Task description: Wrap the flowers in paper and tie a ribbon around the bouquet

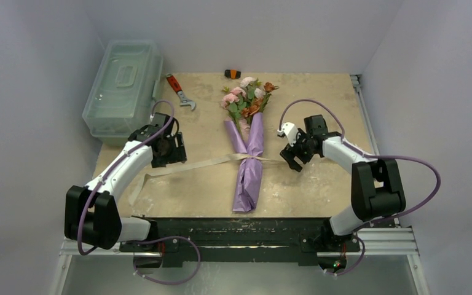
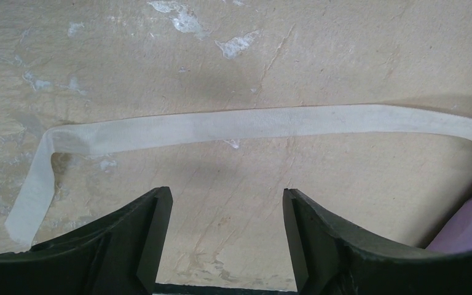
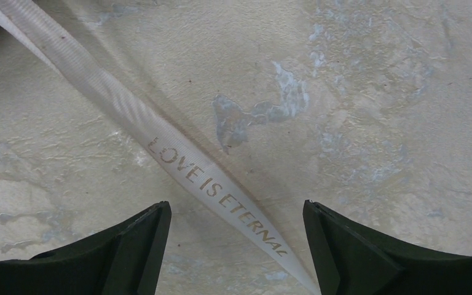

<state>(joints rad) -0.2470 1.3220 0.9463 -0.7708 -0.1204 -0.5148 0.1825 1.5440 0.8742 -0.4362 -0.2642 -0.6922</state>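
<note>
The bouquet lies lengthwise in the middle of the table. Its flowers (image 1: 247,95) point away from me, and the lilac paper (image 1: 250,169) is rolled round the stems. The cream ribbon (image 1: 184,166) crosses the roll's waist and trails far left, then bends toward the near edge. My left gripper (image 1: 173,149) hovers open just above that left strand, which lies flat on the table as the ribbon (image 2: 252,123) beyond the left gripper (image 2: 227,196). My right gripper (image 1: 292,158) is open right of the roll. The ribbon's printed end (image 3: 178,163) lies loose on the table below the right gripper (image 3: 236,209).
A clear plastic box (image 1: 123,86) stands at the back left. A red-handled wrench (image 1: 180,91) lies beside it, and a small black-and-orange object (image 1: 232,74) sits at the back. A metal rail (image 1: 364,117) borders the table's right side.
</note>
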